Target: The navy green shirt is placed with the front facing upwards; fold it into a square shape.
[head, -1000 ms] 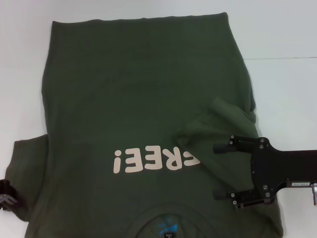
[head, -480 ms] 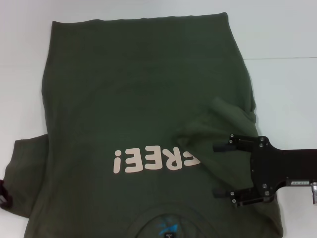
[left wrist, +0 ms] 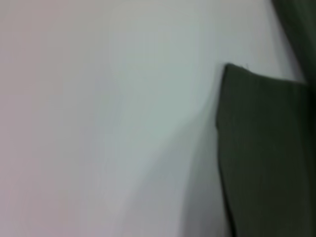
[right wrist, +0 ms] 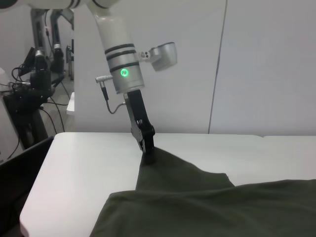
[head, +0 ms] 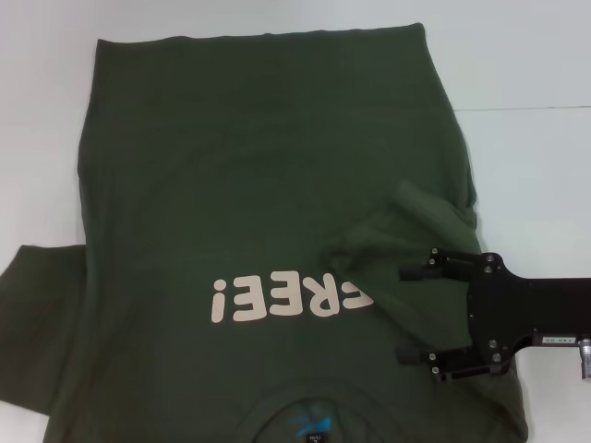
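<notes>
One navy green shirt (head: 259, 166) lies front up on the white table (head: 526, 55). Its collar is at the near edge and its hem is at the far side. It fills most of the head view.

One line of pale lettering (head: 277, 300) runs across the chest and reads upside down from here. Its right end is partly covered by a fold of cloth. One blue label (head: 309, 423) shows inside the collar at the near edge.

There are two sleeves:
- The left sleeve (head: 46, 314) is at near left, its outer end drawn outward and slightly raised by the left gripper. Its corner (left wrist: 266, 158) also shows in the left wrist view against bare table.
- The right sleeve (head: 406, 226) is turned inward onto the body of the shirt in a rumpled hump, right of centre.

There are two grippers:
- The right gripper (head: 404, 315) is at near right, low over the shirt. Its two fingers point left and are spread wide apart. The far finger is just beside the rumpled hump. Nothing is pinched between them.
- The left gripper (right wrist: 147, 148) is outside the head view. It shows only in the right wrist view, at the far left end of the cloth. It points down with its tip on or at the edge of the left sleeve. It is closed, pinching the cloth of the sleeve.
</notes>
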Controlling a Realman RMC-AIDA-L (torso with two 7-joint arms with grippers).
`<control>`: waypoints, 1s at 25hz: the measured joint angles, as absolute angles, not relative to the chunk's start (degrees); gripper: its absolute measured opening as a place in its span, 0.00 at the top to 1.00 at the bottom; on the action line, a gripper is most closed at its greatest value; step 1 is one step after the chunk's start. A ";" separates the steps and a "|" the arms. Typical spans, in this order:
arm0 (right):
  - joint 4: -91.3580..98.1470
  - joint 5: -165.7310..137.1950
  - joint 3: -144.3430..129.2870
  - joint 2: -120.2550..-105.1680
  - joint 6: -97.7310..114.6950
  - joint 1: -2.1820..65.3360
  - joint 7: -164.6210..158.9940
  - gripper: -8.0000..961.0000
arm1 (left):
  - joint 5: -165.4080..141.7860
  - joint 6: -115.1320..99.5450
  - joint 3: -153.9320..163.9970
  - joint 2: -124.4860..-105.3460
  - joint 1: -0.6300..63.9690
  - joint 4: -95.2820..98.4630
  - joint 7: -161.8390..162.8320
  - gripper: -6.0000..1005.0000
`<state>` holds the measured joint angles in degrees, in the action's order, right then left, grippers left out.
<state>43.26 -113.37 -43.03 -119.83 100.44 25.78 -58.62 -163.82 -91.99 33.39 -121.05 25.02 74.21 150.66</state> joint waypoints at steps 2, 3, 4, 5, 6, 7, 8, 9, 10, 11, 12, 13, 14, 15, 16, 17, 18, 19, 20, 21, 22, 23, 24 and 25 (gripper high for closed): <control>43.18 -113.35 -42.98 -119.89 100.34 25.71 -58.62 0.03 | -163.83 -90.28 33.29 -120.96 24.57 74.82 150.63 0.98; 43.14 -113.33 -42.96 -119.91 100.34 25.69 -58.62 0.03 | -163.83 -89.60 33.26 -120.92 24.45 74.92 150.60 0.98; 43.03 -113.31 -42.96 -119.94 100.34 25.68 -58.62 0.03 | -163.83 -88.75 33.24 -120.89 24.35 75.00 150.55 0.98; 42.86 -113.29 -42.96 -119.96 100.33 25.68 -58.63 0.03 | -163.83 -88.02 33.23 -120.87 24.29 75.02 150.49 0.98; 42.68 -113.29 -42.96 -119.96 100.30 25.66 -58.65 0.03 | -163.83 -87.12 33.22 -120.86 24.22 75.03 150.43 0.98; 42.52 -113.28 -42.96 -119.97 100.23 25.66 -58.67 0.03 | -163.83 -86.09 33.22 -120.86 24.18 75.04 150.41 0.98; 42.43 -113.28 -42.96 -119.97 100.16 25.66 -58.69 0.03 | -163.83 -85.53 33.21 -120.86 24.16 75.04 150.40 0.98; 42.38 -113.28 -42.96 -119.97 100.11 25.66 -58.69 0.03 | -163.83 -84.46 33.21 -120.87 24.13 75.04 150.39 0.98; 42.31 -113.28 -42.96 -119.97 100.09 25.64 -58.71 0.03 | -163.83 -83.80 33.21 -120.90 24.12 75.03 150.37 0.98; 42.24 -113.28 -42.96 -119.97 100.09 25.59 -58.75 0.03 | -163.83 -83.32 33.21 -120.91 24.11 75.01 150.34 0.98; 42.18 -113.28 -42.97 -119.97 100.06 25.55 -58.87 0.03 | -163.84 -82.81 33.22 -120.91 24.11 75.00 150.29 0.98; 42.09 -113.28 -42.97 -119.97 100.01 25.51 -59.02 0.03 | -163.85 -82.50 33.21 -120.92 24.11 74.99 150.23 0.98; 42.00 -113.28 -42.98 -119.97 99.96 25.49 -59.16 0.03 | -163.87 -82.21 33.21 -120.93 24.10 74.95 150.16 0.98; 41.95 -113.28 -42.98 -119.97 99.88 25.49 -59.26 0.03 | -163.89 -82.13 33.22 -120.93 24.10 74.91 150.10 0.98; 41.87 -113.28 -42.98 -119.97 99.76 25.49 -59.32 0.03 | -163.90 -81.97 33.22 -120.93 24.11 74.87 150.00 0.98; 41.81 -113.27 -42.98 -119.97 99.68 25.49 -59.32 0.03 | -163.91 -81.80 33.22 -120.93 24.13 74.86 149.94 0.98; 41.78 -113.28 -42.98 -119.97 99.60 25.49 -59.32 0.03 | -163.91 -81.58 33.22 -120.93 24.13 74.84 149.91 0.98; 41.73 -113.28 -42.98 -119.97 99.55 25.49 -59.32 0.03 | -163.92 -81.20 33.22 -120.93 24.12 74.82 149.87 0.98; 41.71 -113.28 -42.98 -119.97 99.52 25.50 -59.32 0.03 | -163.92 -80.86 33.22 -120.93 24.09 74.81 149.86 0.98; 41.68 -113.28 -42.98 -119.97 99.49 25.52 -59.32 0.03 | -163.92 -80.68 33.17 -120.94 24.06 74.81 149.86 0.98; 41.66 -113.28 -42.98 -119.97 99.47 25.54 -59.32 0.03 | -163.92 -80.54 33.13 -120.94 24.04 74.81 149.85 0.98; 41.66 -113.28 -42.98 -119.97 99.47 25.56 -59.32 0.03 | -163.92 -80.27 33.10 -120.94 24.03 74.84 149.85 0.98; 41.66 -113.28 -42.98 -119.97 99.47 25.58 -59.32 0.03 | -163.92 -80.00 33.08 -120.93 24.03 74.85 149.84 0.98; 41.66 -113.28 -42.98 -119.97 99.46 25.60 -59.32 0.03 | -163.92 -79.66 33.08 -120.93 24.02 74.85 149.82 0.98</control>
<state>41.66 -113.28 -42.98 -119.97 99.46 25.60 -59.32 -163.92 -79.66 33.08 -120.93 24.02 74.85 149.82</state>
